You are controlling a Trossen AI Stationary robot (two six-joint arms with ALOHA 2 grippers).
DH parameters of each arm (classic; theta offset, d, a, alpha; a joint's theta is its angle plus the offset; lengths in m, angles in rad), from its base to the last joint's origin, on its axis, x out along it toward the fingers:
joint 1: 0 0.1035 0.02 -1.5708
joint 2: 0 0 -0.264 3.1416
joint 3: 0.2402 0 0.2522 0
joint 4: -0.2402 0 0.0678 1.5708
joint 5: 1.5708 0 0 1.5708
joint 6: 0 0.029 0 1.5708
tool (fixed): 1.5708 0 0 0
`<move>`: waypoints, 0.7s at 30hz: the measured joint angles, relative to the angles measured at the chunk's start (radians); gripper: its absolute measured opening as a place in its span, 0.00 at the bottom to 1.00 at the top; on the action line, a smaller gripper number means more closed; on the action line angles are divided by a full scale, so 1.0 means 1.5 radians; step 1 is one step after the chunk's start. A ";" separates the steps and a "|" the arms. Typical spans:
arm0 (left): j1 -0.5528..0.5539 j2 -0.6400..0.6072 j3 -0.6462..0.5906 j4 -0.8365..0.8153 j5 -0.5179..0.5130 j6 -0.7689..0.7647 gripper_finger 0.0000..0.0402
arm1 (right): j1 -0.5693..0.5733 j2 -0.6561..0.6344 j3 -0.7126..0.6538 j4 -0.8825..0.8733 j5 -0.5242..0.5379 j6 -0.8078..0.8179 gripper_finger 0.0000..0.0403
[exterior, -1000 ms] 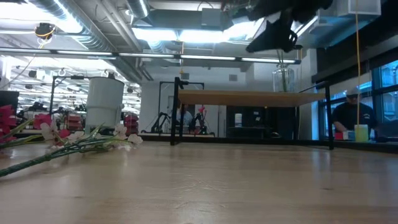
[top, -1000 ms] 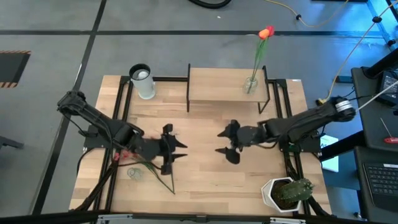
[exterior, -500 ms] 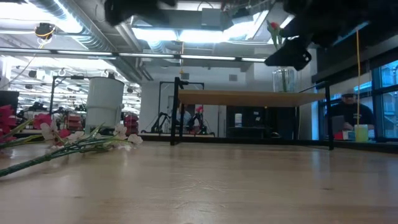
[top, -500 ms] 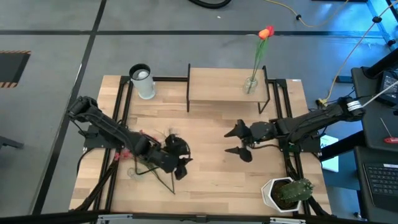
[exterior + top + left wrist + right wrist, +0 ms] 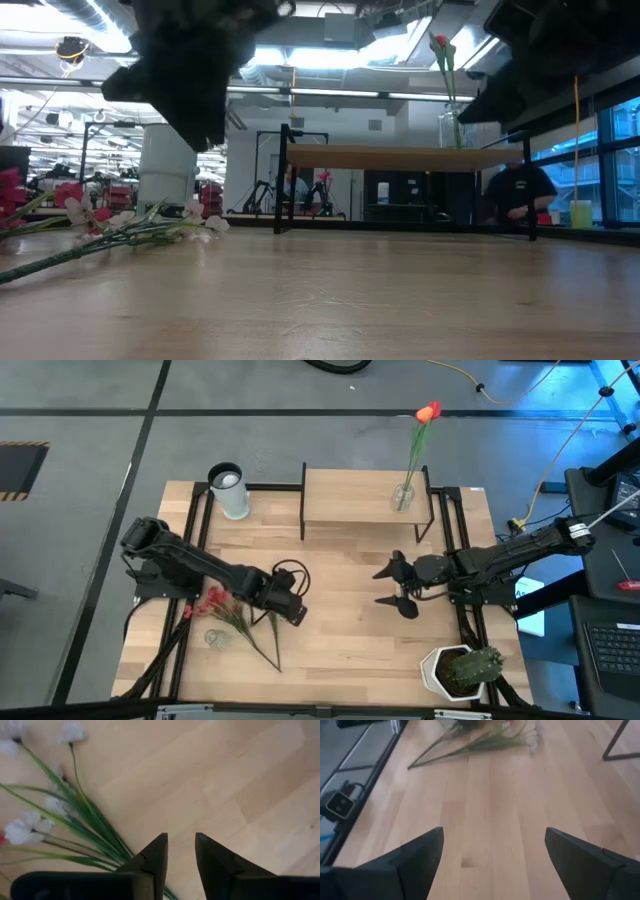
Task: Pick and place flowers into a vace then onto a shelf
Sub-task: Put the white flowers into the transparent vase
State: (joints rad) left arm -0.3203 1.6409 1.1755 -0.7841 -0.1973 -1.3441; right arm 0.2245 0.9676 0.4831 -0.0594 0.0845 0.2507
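A bunch of flowers (image 5: 232, 615) with green stems and red and white blossoms lies flat on the table's left near part; it also shows in the low view (image 5: 120, 230). My left gripper (image 5: 292, 610) hangs just right of their stems (image 5: 75, 820), pointing down, open by a narrow gap (image 5: 181, 837) and touching nothing. My right gripper (image 5: 385, 587) hovers wide open (image 5: 493, 832) over the table's right middle. On the shelf (image 5: 350, 498) at the far edge stands a glass vase (image 5: 403, 497) holding one orange and one red tulip (image 5: 428, 412).
A white cylinder (image 5: 230, 490) stands at the far left, beside the shelf. A cactus in a white pot (image 5: 462, 670) sits at the near right corner. Bare wood lies between the two grippers. A person (image 5: 520, 195) is in the room behind.
My left gripper has moved down, coming low into the low view, and has tipped to point down beside the flower stems. My right gripper has drawn back toward the table's right edge. The flowers lie as before.
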 joint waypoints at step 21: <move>0.034 0.058 -0.005 -0.101 0.152 -0.098 0.52 | 0.000 -0.002 0.000 -0.028 0.000 -0.084 0.87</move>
State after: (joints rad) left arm -0.2695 1.7271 1.1679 -0.9361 0.0310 -1.4910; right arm 0.2245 0.9649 0.4831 -0.1012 0.0850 0.1245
